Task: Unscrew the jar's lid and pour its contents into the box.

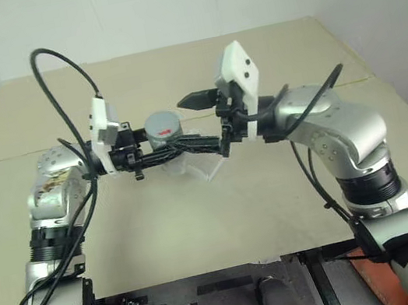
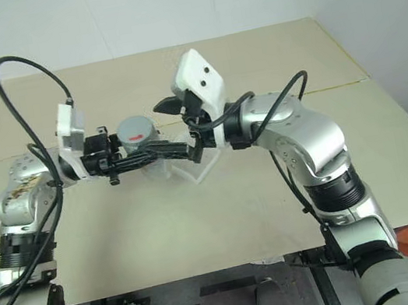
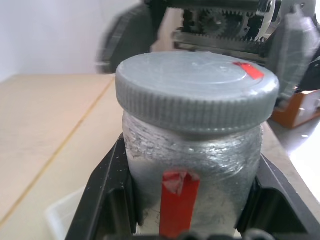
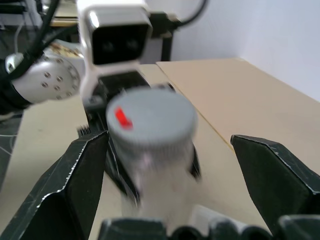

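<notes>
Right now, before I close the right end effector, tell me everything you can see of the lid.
The lid is a round, flat grey screw cap, plastic by its look, with a ribbed rim and a small red mark near its top edge. It sits fully on the jar, level, the jar upright in the shut left end effector. The open right end effector flanks it, fingers clear of the rim.

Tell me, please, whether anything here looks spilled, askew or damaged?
Nothing stands out: the jar sits upright in the left gripper, its lid on level, above the box.
</notes>
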